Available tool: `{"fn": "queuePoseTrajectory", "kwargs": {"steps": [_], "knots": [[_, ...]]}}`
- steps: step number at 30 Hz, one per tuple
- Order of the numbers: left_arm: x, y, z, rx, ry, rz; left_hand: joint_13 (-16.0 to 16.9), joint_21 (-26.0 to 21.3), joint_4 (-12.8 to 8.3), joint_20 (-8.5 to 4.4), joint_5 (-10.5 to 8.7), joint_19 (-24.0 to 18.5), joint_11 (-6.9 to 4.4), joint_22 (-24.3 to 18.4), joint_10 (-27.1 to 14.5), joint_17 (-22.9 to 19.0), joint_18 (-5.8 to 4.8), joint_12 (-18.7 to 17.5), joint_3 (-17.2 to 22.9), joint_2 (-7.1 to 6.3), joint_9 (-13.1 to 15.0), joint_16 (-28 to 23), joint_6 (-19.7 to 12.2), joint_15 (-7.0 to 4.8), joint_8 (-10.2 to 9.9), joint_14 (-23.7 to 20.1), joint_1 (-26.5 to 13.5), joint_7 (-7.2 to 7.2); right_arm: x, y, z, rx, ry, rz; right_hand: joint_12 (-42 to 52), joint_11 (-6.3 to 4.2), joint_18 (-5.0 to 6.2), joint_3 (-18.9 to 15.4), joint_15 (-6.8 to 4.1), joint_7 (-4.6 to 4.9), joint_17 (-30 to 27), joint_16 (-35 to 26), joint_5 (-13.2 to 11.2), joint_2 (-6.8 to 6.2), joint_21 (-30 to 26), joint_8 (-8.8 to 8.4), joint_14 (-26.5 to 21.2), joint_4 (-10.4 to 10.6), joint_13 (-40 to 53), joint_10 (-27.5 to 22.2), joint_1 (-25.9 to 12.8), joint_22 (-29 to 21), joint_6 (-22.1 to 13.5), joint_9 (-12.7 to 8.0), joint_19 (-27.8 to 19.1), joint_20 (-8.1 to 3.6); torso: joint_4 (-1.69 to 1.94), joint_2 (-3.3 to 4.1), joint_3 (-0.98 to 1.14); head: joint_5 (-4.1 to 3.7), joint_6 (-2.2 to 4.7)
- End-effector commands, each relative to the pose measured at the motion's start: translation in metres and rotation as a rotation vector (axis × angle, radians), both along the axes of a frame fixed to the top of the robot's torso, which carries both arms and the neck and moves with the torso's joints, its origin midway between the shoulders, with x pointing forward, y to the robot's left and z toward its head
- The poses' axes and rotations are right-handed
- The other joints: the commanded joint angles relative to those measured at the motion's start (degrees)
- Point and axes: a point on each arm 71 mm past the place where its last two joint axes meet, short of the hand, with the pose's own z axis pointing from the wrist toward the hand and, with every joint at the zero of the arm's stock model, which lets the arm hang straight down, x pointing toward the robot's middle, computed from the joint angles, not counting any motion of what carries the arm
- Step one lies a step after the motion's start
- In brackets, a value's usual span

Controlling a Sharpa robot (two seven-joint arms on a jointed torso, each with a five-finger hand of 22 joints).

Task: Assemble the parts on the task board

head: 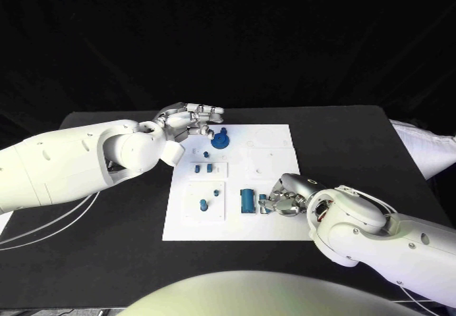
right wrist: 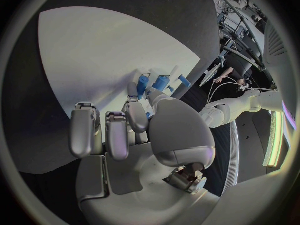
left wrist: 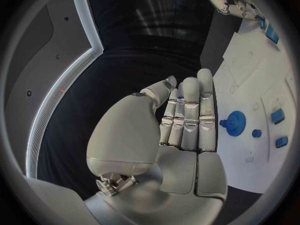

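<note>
- Your left robot hand (head: 190,118) hovers at the far-left corner of the task board (head: 271,141), just beside the blue gear (head: 221,139); in the left wrist view the fingers (left wrist: 190,115) lie straight and together, nothing in the palm, so read it as released.
- Gear (left wrist: 235,123) sits on the board near those fingertips, apart from them, not touched.
- Your right robot hand (head: 283,197) is down at the near-right part of the board, fingers curled round a small blue part (head: 263,199); it looks pinched there, so call it grasping that part.
- Blue cylinder (head: 247,199) lies on the board just left of that hand; cannot tell if a finger touches it.
- Other small blue pieces (head: 203,168) lie in the left column of the board, and two more (head: 209,199) nearer the front-left.
- The board rests in the middle of the black counter (head: 114,224).
- Step in hand, by my read: right hand is picking or seating the small part beside the cylinder.
- Next move calls for keeping the pinch firm, lining the part up with its socket, and keeping the left hand clear of the gear until needed.
</note>
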Motion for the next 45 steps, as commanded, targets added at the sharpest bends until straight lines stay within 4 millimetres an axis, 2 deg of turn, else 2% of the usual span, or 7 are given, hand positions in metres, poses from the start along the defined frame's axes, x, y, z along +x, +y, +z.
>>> {"fn": "queuePoseTrajectory", "kwargs": {"steps": [1, 8, 14, 22, 29, 32, 45], "knots": [[-0.001, -0.002, 0.001, -0.009, -0.004, -0.022, 0.04, -0.21, -0.05, 0.37, 0.36, -0.19, -0.17, -0.05, -0.41, -0.08, 0.16, 0.29, -0.4, 0.43, -0.09, 0.35, -0.31, 0.06, 0.22, -0.5, -0.02, -0.1, -0.001, 0.001, 0.001, -0.003, -0.016, 0.003, 0.37, -0.11, -1.09, -1.0, -0.51, -0.05, 9.04, 0.35, 2.57, -0.46, 0.21, 0.33, 4.9, 1.62, 0.16, 0.54, -1.54, 0.08, 0.32, 0.26, 0.28, -0.25, 0.02, -0.03, 0.0, 0.02, 0.0], [0.0, -0.002, 0.001, -0.008, -0.003, -0.02, 0.03, -0.24, -0.05, 0.38, 0.36, -0.21, -0.14, -0.06, -0.49, -0.12, 0.16, 0.32, -0.43, 0.41, -0.11, 0.36, -0.39, 0.08, 0.21, -0.54, -0.04, -0.06, 0.0, -0.001, 0.003, 0.013, -0.036, -0.016, 0.09, -0.16, -1.07, -4.9, -0.55, -0.12, 8.96, 0.28, 7.87, -1.09, 0.11, 0.78, 4.88, 4.32, 0.26, 0.54, -3.86, 0.07, 0.06, 0.85, 0.26, -0.35, 0.0, -0.03, 0.02, 0.02, 0.0], [0.0, -0.002, 0.001, -0.007, -0.003, -0.02, 0.03, -0.24, -0.05, 0.38, 0.36, -0.22, -0.13, -0.06, -0.5, -0.12, 0.16, 0.32, -0.43, 0.42, -0.11, 0.35, -0.4, 0.08, 0.2, -0.55, -0.05, -0.06, 0.0, -0.005, 0.004, 0.021, -0.047, -0.023, 0.05, -0.17, -1.08, -7.59, -0.56, -0.15, 8.97, 0.28, 7.1, -1.04, 0.09, 0.99, 4.88, 4.42, 0.38, 0.59, -5.93, 0.12, -0.06, 1.13, 0.28, -0.35, 0.04, -0.01, 0.0, 0.1, 0.0], [-0.001, 0.0, 0.001, -0.007, -0.003, -0.018, 0.03, -0.24, -0.05, 0.38, 0.36, -0.22, -0.13, -0.06, -0.5, -0.12, 0.16, 0.32, -0.43, 0.42, -0.11, 0.35, -0.4, 0.08, 0.2, -0.55, -0.05, -0.06, -0.002, -0.014, 0.003, 0.02, -0.022, -0.023, -0.03, -0.21, -1.08, -8.94, -0.62, -0.16, 9.03, 0.3, 3.25, -1.13, 0.06, 1.28, 4.89, 2.2, 0.58, 0.61, -0.35, 0.21, -0.4, 1.57, 0.31, -0.41, 0.0, -0.01, -0.01, 0.23, 0.0], [0.0, 0.001, 0.001, -0.003, -0.005, -0.016, 0.03, -0.24, -0.05, 0.38, 0.36, -0.22, -0.13, -0.06, -0.5, -0.12, 0.16, 0.32, -0.43, 0.42, -0.11, 0.35, -0.4, 0.08, 0.2, -0.55, -0.05, -0.06, -0.006, -0.017, 0.002, 0.024, 0.005, -0.007, -0.52, -0.09, -1.05, -10.63, -0.5, -0.03, 8.86, 0.18, -5.83, -0.96, -0.13, 1.47, 4.85, -0.28, 0.53, 0.45, 4.28, 0.09, -0.72, 1.91, 0.17, -0.31, -0.07, -0.05, -0.01, 0.21, 0.0], [0.0, 0.0, 0.001, -0.003, -0.007, -0.017, 0.02, -0.28, -0.06, 0.4, 0.37, -0.25, -0.11, -0.08, -0.57, -0.17, 0.16, 0.35, -0.43, 0.43, -0.12, 0.33, -0.47, 0.1, 0.21, -0.62, -0.03, -0.03, -0.006, -0.017, 0.002, 0.024, 0.009, -0.005, -0.62, -0.07, -1.04, -11.06, -0.47, 0.0, 8.86, 0.16, -8.01, -0.64, -0.16, 1.51, 4.85, -0.83, 0.54, 0.43, 5.29, 0.11, -0.81, 1.99, 0.16, -0.27, 0.01, -0.08, -0.03, 0.11, 0.0], [0.0, 0.0, 0.001, -0.002, -0.008, -0.018, 0.02, -0.28, -0.06, 0.4, 0.37, -0.25, -0.11, -0.08, -0.57, -0.17, 0.16, 0.35, -0.43, 0.43, -0.12, 0.33, -0.47, 0.1, 0.21, -0.62, -0.03, -0.03, -0.003, -0.013, -0.005, 0.018, 0.024, -0.002, -0.54, -0.07, -1.05, -11.37, -0.46, -0.02, 8.95, 0.22, -9.14, -0.14, -0.15, 1.58, 4.87, -1.3, 0.65, 0.47, 6.13, 0.17, -0.84, 2.07, 0.19, -0.25, 0.02, 0.03, -0.02, 0.28, 0.0]]}}
